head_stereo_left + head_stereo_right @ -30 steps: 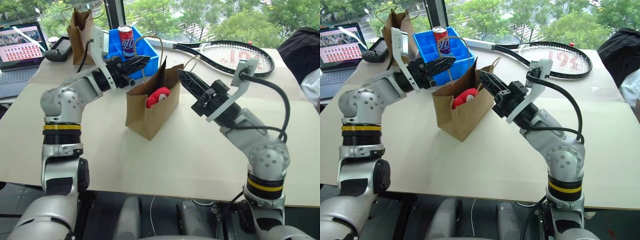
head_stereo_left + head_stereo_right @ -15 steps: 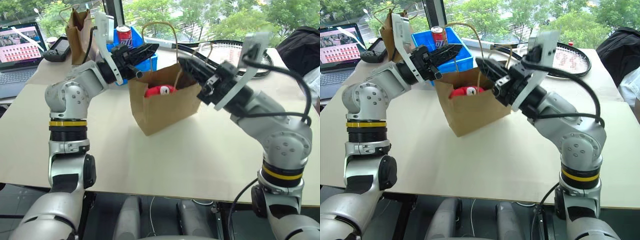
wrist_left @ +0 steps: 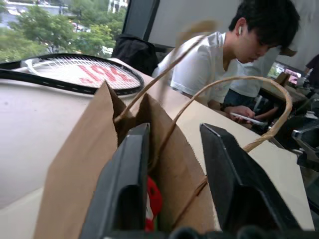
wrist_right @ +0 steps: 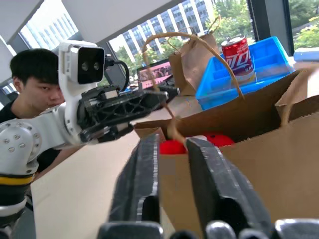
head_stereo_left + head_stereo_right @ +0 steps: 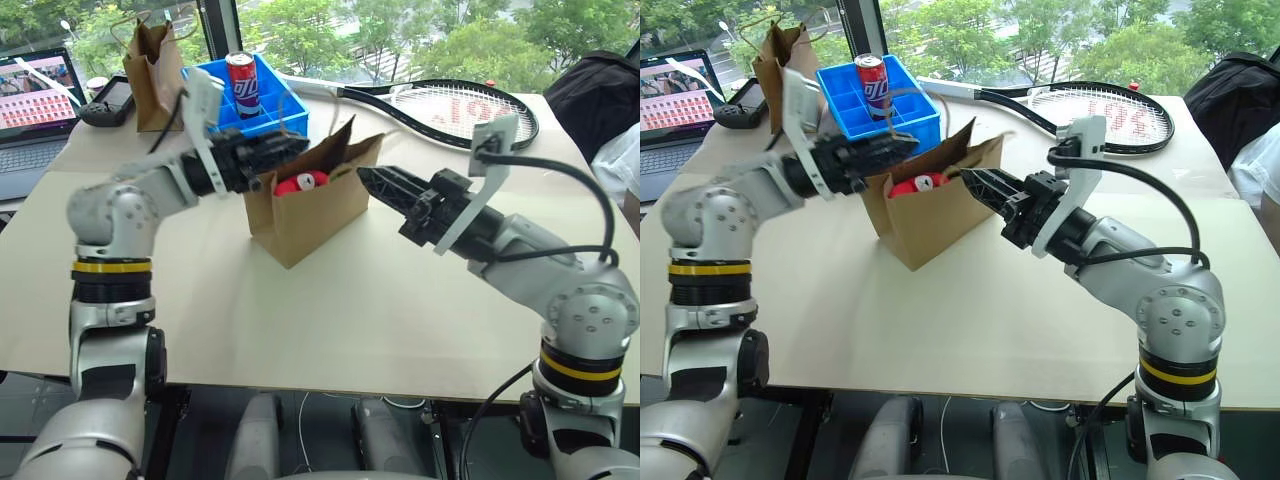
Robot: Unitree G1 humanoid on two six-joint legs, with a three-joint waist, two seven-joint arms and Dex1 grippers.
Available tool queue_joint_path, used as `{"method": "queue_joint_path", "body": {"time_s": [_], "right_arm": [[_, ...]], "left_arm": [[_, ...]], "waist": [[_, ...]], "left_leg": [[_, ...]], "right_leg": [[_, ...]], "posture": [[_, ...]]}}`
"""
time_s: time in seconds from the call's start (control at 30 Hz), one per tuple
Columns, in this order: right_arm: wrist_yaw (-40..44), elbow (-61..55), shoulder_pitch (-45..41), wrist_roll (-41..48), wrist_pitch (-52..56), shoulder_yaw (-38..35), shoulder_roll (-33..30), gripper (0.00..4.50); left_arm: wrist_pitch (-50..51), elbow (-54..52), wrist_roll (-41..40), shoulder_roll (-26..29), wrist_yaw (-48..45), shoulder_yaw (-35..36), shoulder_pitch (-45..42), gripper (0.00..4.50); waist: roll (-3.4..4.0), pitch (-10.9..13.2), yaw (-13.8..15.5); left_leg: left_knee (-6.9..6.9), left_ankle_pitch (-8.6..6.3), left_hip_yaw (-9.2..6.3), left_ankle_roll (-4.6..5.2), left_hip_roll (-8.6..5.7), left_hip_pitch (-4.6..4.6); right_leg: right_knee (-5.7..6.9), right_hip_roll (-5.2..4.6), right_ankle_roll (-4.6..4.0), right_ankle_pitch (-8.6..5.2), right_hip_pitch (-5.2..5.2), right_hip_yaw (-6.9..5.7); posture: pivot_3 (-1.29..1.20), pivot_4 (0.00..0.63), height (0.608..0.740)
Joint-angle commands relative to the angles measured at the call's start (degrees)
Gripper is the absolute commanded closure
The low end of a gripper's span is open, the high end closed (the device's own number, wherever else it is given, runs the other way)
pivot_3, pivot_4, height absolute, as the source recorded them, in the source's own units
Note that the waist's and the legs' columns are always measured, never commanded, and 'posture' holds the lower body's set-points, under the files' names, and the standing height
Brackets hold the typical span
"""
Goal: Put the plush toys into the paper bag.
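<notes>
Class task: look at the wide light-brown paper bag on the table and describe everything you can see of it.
The paper bag is light-brown kraft paper, creased, with tan cord loop handles. It stands on the table, mouth open upward, one rim corner raised to a point. A red plush toy shows inside. The left gripper and right gripper are at its opposite rims, jaws apart; contact cannot be told.

Both pincers (image 5: 290, 148) (image 5: 368, 178) (raised) parted

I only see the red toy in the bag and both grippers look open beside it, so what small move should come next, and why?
Probably close both grippers on the rim of the paper bag. It stands on the table with the red plush toy inside, and the left gripper and right gripper sit open at its rim, holding nothing.
</notes>
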Motion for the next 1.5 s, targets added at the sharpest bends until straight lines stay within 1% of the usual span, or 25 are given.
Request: {"method": "queue_joint_path", "body": {"time_s": [0.03, 0.1, 0.13, 0.17, 0.23, 0.3, 0.37, 0.43, 0.47, 0.5, 0.57, 0.6, 0.7, 0.77, 0.9, 1.13, 1.27, 1.4, 1.5], "right_arm": [[1.1, -1.1, -2.5, 4.9, -0.7, -2.2, -2.3, 1.55], [2.1, -0.8, -3.0, 6.2, -0.4, -2.3, -3.9, 0.83], [2.6, -0.7, -3.1, 6.6, -0.2, -2.2, -4.7, 0.52], [3.3, -0.6, -3.2, 6.6, 0.3, -1.9, -5.9, 0.14], [6.1, -0.9, -2.0, 2.3, 2.4, 0.3, -9.7, 0.06], [8.5, -0.7, -0.5, -3.0, 3.1, 3.4, -11.7, 0.06], [10.5, 0.2, 0.4, -9.6, 1.7, 6.6, -12.3, 0.64], [13.7, 1.4, 0.4, -17.7, -0.6, 11.4, -12.4, 0.81], [14.9, 2.5, 0.0, -21.3, -2.2, 13.5, -11.8, 1.46], [15.9, 4.1, -0.6, -25.2, -4.0, 15.9, -10.9, 1.62], [18.2, 8.1, -1.7, -33.8, -8.8, 20.5, -8.4, 2.37], [19.0, 10.4, -2.5, -37.7, -11.1, 22.6, -6.7, 2.63], [19.7, 15.5, -3.7, -43.9, -15.8, 23.7, -0.9, 3.72], [21.1, 17.7, -4.3, -47.6, -18.3, 24.3, 1.7, 4.46], [22.8, 21.0, -5.8, -52.0, -21.2, 24.2, 6.6, 4.46], [24.1, 25.3, -6.3, -57.1, -24.0, 23.1, 13.6, 4.46], [24.2, 25.7, -5.7, -58.6, -24.2, 22.3, 16.4, 4.46], [24.3, 25.2, -4.5, -59.5, -23.8, 22.0, 18.1, 4.46], [24.7, 24.6, -3.5, -60.1, -23.4, 21.7, 18.5, 4.5]], "left_arm": [[0.4, 0.0, -3.2, 2.9, -1.2, 5.1, -2.3, 0.89], [-0.4, 0.4, -3.1, 4.8, -2.0, 6.4, -2.0, 0.16], [-0.9, 0.5, -2.9, 5.5, -2.4, 6.7, -1.7, 0.0], [-1.9, 0.8, -2.1, 6.3, -2.7, 6.8, -1.5, 0.0], [-6.9, 2.6, 2.3, 9.6, -4.8, 6.1, 0.9, 0.0], [-10.9, 3.4, 4.6, 12.5, -9.9, 5.0, 4.9, 0.0], [-14.2, 2.7, 6.2, 14.2, -14.0, 3.5, 8.9, 0.0], [-14.7, 0.2, 5.0, 14.4, -17.5, 3.2, 13.0, 0.0], [-15.5, -0.8, 5.2, 14.3, -18.7, 2.8, 14.8, 0.0], [-16.5, -1.5, 5.6, 14.0, -19.5, 2.3, 16.4, 0.0], [-18.5, -2.8, 7.0, 12.8, -19.3, 1.3, 19.0, 0.0], [-18.2, -3.4, 7.6, 11.9, -18.3, 0.2, 19.6, 0.0], [-17.3, -4.1, 8.5, 9.6, -15.5, -1.5, 20.0, 0.0], [-17.4, -4.5, 8.7, 8.0, -13.9, -1.8, 19.7, 0.0], [-15.9, -6.7, 7.2, 5.4, -12.5, -2.2, 19.0, 0.0], [-13.3, -12.2, 5.9, 2.9, -11.5, -4.5, 19.6, 0.0], [-12.7, -11.6, 6.4, 1.2, -9.2, -4.4, 18.5, 0.0], [-12.1, -8.9, 8.1, -0.2, -5.7, -4.6, 17.0, 0.0], [-12.0, -6.2, 9.1, -0.8, -3.2, -4.3, 15.9, 0.74]], "waist": [[0.0, 0.0, -0.2], [0.0, 0.0, -0.2], [0.0, 0.0, -0.2], [0.0, 0.0, -0.1], [0.0, 0.0, -0.1], [0.0, 0.0, -0.3], [0.0, 0.0, -0.3], [-0.01, 0.0, -0.2], [-0.04, 0.1, 0.0], [-0.04, 0.1, 0.1], [-0.04, 0.1, 0.0], [-0.05, 0.1, 0.1], [-0.07, 0.1, 0.2], [-0.08, 0.1, 0.2], [-0.1, 0.1, 0.1], [-0.1, 0.1, -0.1], [-0.1, 0.1, -0.1], [-0.1, 0.1, -0.1], [-0.1, 0.1, -0.1]], "left_leg": [[-0.02, 0.0, 0.01, 0.0, 0.0, 0.0], [-0.04, 0.0, 0.0, 0.0, 0.01, 0.04], [-0.06, 0.0, 0.0, 0.0, 0.01, 0.05], [-0.06, 0.0, 0.0, 0.0, 0.01, 0.05], [-0.06, 0.01, 0.01, 0.0, 0.0, 0.05], [-0.08, 0.01, 0.04, 0.0, 0.0, 0.08], [-0.16, 0.0, 0.08, 0.01, 0.02, 0.2], [-0.18, 0.0, 0.08, 0.01, 0.03, 0.22], [-0.19, 0.02, 0.07, -0.01, 0.04, 0.21], [-0.19, 0.12, 0.06, -0.02, 0.05, 0.07], [-0.18, 0.11, 0.1, -0.02, 0.06, 0.11], [-0.18, 0.12, 0.1, -0.03, 0.06, 0.11], [-0.18, 0.18, 0.08, -0.1, 0.06, 0.09], [-0.18, 0.18, 0.08, -0.1, 0.06, 0.08], [-0.19, 0.18, 0.07, -0.1, 0.06, 0.05], [-0.17, 0.19, 0.05, -0.12, 0.05, 0.1], [-0.17, 0.2, 0.04, -0.14, 0.05, 0.14], [-0.16, 0.2, 0.04, -0.14, 0.05, 0.14], [-0.16, 0.2, 0.03, -0.14, 0.05, 0.15]], "right_leg": [[0.0, 0.0, 0.0, 0.0, -0.01, 0.01], [0.0, 0.0, 0.0, 0.0, -0.01, 0.0], [0.0, 0.0, 0.0, 0.0, -0.01, 0.0], [0.0, 0.0, -0.01, 0.0, -0.01, -0.01], [-0.01, -0.01, -0.01, 0.0, -0.01, 0.0], [-0.05, -0.01, -0.02, 0.0, 0.0, 0.01], [-0.06, -0.01, -0.07, -0.02, 0.03, 0.06], [-0.05, 0.0, -0.1, -0.03, 0.02, 0.05], [-0.01, 0.0, -0.13, -0.03, -0.01, 0.02], [-0.04, 0.0, -0.14, -0.02, -0.09, -0.03], [-0.17, -0.03, -0.14, 0.01, -0.01, -0.01], [-0.17, -0.03, -0.14, 0.02, -0.01, -0.01], [-0.14, -0.01, -0.11, 0.05, -0.03, -0.03], [-0.14, -0.01, -0.09, 0.05, -0.02, -0.02], [-0.13, -0.01, -0.07, 0.06, -0.03, -0.03], [0.02, 0.0, -0.07, 0.06, -0.03, -0.04], [0.08, 0.0, -0.07, 0.06, -0.03, -0.04], [0.1, 0.0, -0.07, 0.06, -0.03, -0.04], [0.12, 0.0, -0.07, 0.06, -0.03, -0.04]], "posture": [[0.0, 0.15, 0.658], [0.0, 0.15, 0.658], [0.0, 0.15, 0.658], [0.0, 0.15, 0.658], [0.0, 0.15, 0.658], [0.0, 0.15, 0.658], [0.0, 0.15, 0.658], [0.0, 0.15, 0.658], [0.0, 0.15, 0.658], [0.0, 0.15, 0.658], [0.0, 0.15, 0.658], [0.0, 0.15, 0.658], [0.0, 0.15, 0.658], [0.0, 0.15, 0.658], [0.0, 0.15, 0.658], [0.0, 0.15, 0.658], [0.0, 0.15, 0.658], [0.0, 0.15, 0.658], [0.0, 0.15, 0.658]]}}
